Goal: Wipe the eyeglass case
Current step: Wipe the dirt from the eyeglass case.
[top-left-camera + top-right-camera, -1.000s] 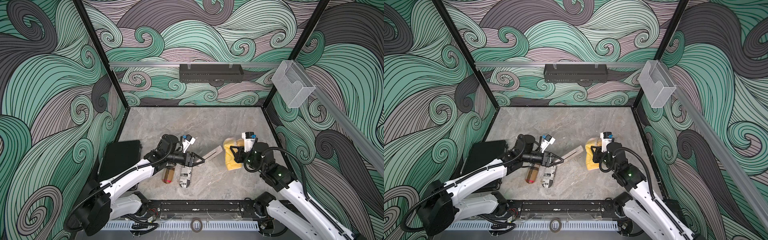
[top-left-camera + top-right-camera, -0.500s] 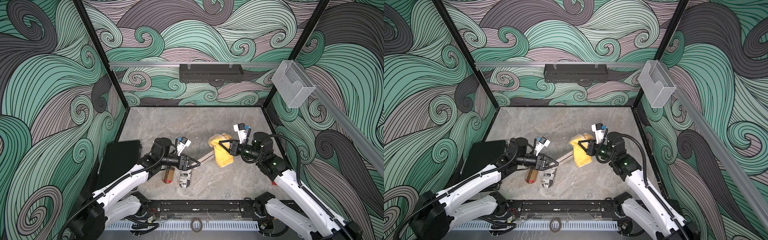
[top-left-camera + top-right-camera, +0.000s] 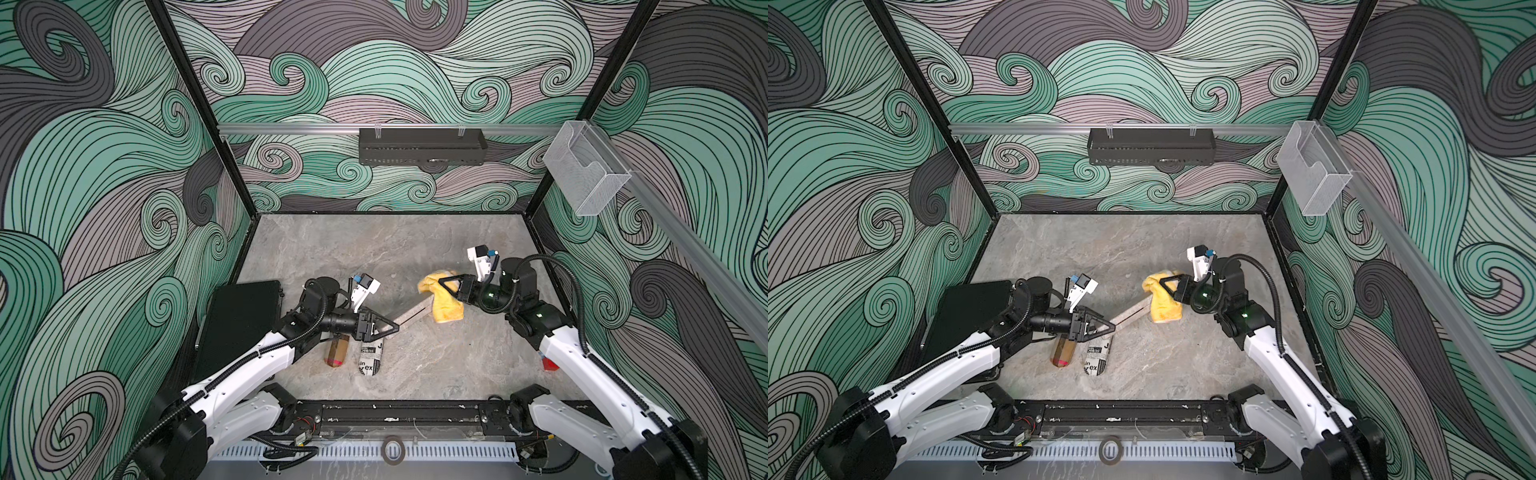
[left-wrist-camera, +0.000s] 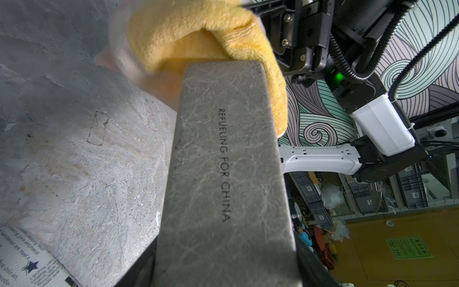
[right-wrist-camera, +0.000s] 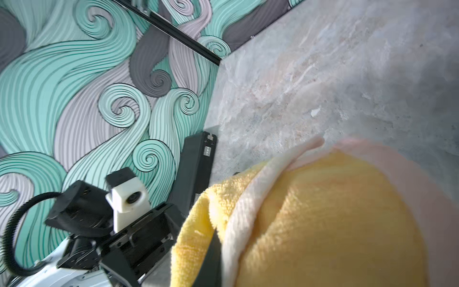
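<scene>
Top views: eyeglass case (image 3: 409, 319) in left gripper (image 3: 390, 328), far end under cloth (image 3: 446, 306) in right gripper (image 3: 441, 286)

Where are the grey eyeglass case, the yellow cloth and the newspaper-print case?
grey eyeglass case (image 4: 223, 174), left wrist view, middle of lettered face.
yellow cloth (image 3: 448, 309), a top view, hanging lower part.
newspaper-print case (image 3: 370, 363), a top view, rounded near end.

Newsprint pouch (image 3: 370, 361) beside brown tube (image 3: 336, 353), black flat case (image 3: 237, 320) by left wall, clear wall bin (image 3: 586, 170)
</scene>
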{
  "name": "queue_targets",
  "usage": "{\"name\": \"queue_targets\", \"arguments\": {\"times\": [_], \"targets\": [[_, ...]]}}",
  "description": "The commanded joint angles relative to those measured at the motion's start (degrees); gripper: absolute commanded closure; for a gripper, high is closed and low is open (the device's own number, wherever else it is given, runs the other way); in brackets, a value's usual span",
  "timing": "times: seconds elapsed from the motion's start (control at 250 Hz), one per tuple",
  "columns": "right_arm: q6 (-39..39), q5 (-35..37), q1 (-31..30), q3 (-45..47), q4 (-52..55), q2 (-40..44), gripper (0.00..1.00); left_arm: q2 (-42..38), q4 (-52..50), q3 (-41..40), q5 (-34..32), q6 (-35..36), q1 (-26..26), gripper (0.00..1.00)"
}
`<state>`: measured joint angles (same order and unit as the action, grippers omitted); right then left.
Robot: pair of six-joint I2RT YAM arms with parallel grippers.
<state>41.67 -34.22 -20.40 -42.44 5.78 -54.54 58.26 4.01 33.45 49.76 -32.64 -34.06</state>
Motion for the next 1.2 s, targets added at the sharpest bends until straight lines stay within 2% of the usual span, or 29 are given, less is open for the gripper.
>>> {"name": "queue_targets", "arguments": {"times": [0.0, 0.324, 0.527, 0.743, 0.863, 0.959, 1.103, 1.199], "targets": [[2.5, -6.6, 0.2, 0.9, -5.3, 1.1, 1.0, -0.7, 4.5, 0.6, 2.2, 1.3, 0.1, 0.57], [0.7, 0.3, 0.2, -0.2, 2.5, -7.1, 1.0, -2.9, 4.4, 0.6, 2.3, 1.3, 0.1, 0.57], [-2.3, -5.1, 0.6, -1.8, 1.8, -4.3, 1.0, -2.3, 4.5, 0.5, 2.0, 1.4, 0.1, 0.56], [-3.0, -5.1, 0.7, -0.5, -1.6, 1.7, 1.0, -1.3, 5.4, 0.2, 2.2, 1.4, 0.1, 0.57], [-2.4, -6.9, 0.7, 0.4, -4.7, 0.4, 1.0, -1.0, 5.3, 0.2, 2.5, 1.6, 0.1, 0.57], [-3.1, -7.2, 0.6, 0.0, -3.2, -2.7, 1.0, -1.0, 5.5, 0.2, 2.5, 1.6, 0.1, 0.57], [-5.6, -4.0, 0.7, -0.9, 2.5, -5.9, 1.0, -1.2, 6.1, -0.1, 3.2, 1.7, -0.1, 0.57], [-8.8, 6.2, 0.7, -3.6, 12.4, -6.0, 1.0, -1.8, 4.2, 0.2, 2.5, 2.7, -0.1, 0.57]]}}
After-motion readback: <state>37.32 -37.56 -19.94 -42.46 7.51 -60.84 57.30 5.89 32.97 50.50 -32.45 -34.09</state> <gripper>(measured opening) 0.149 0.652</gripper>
